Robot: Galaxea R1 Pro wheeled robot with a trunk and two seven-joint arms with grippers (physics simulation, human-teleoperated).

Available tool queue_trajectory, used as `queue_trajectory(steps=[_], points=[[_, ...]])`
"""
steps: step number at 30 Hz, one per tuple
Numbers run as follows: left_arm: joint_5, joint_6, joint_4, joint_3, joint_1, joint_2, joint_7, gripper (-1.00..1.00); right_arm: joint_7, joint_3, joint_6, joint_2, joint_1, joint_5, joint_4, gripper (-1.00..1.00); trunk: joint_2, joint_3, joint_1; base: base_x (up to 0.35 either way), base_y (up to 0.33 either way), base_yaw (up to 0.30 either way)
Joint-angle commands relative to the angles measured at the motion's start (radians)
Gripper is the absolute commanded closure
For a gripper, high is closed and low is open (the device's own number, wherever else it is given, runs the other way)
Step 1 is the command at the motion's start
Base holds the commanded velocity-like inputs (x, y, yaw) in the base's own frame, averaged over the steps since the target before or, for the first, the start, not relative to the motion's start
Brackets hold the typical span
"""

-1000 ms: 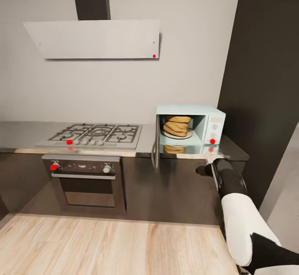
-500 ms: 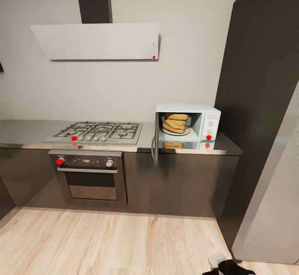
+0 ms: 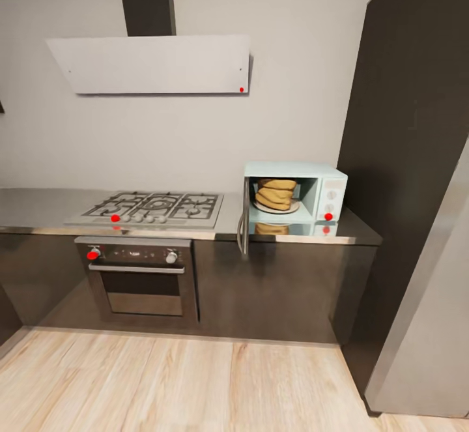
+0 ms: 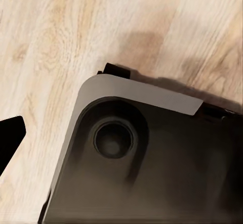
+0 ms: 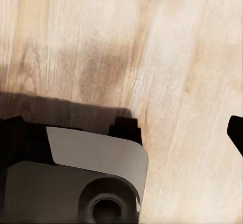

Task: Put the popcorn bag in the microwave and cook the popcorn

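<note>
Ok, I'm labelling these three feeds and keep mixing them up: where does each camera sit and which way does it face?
Head view: on the robot's head, facing the countertop, the open microwave with the popcorn bag inside, the hob and oven.
Left wrist view: near the left gripper, facing down at the wood floor and the robot's base.
Right wrist view: near the right gripper, also facing down at the floor and base.
Shared: both wrist views show floor and base.

Grey wall with white slanted hood; gas hob above black oven; light wood floor; tall dark cabinet at right.
</note>
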Motion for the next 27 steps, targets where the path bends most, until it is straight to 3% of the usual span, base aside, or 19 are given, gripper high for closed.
queue_trajectory(steps=[1, 14, 27], points=[[0.007, -0.001, 0.001, 0.0, 0.0, 0.0, 0.0, -1.0, 0.002, -0.008, 0.001, 0.0, 0.009, 0.009, 0.001, -1.0, 0.0, -0.001, 0.0, 0.276, 0.0, 0.0], [0.012, 0.0, 0.001, 0.006, 0.0, -0.003, 0.0, -1.0, 0.004, -0.008, -0.045, 0.003, 0.067, 0.01, 0.001, -1.0, 0.0, -0.001, 0.0, 0.316, 0.0, 0.0], [0.011, -0.001, 0.001, 0.006, 0.0, -0.002, -0.001, -1.0, 0.015, -0.007, -0.042, 0.003, 0.074, 0.011, 0.001, -1.0, 0.0, -0.001, 0.0, 0.321, 0.0, 0.0]])
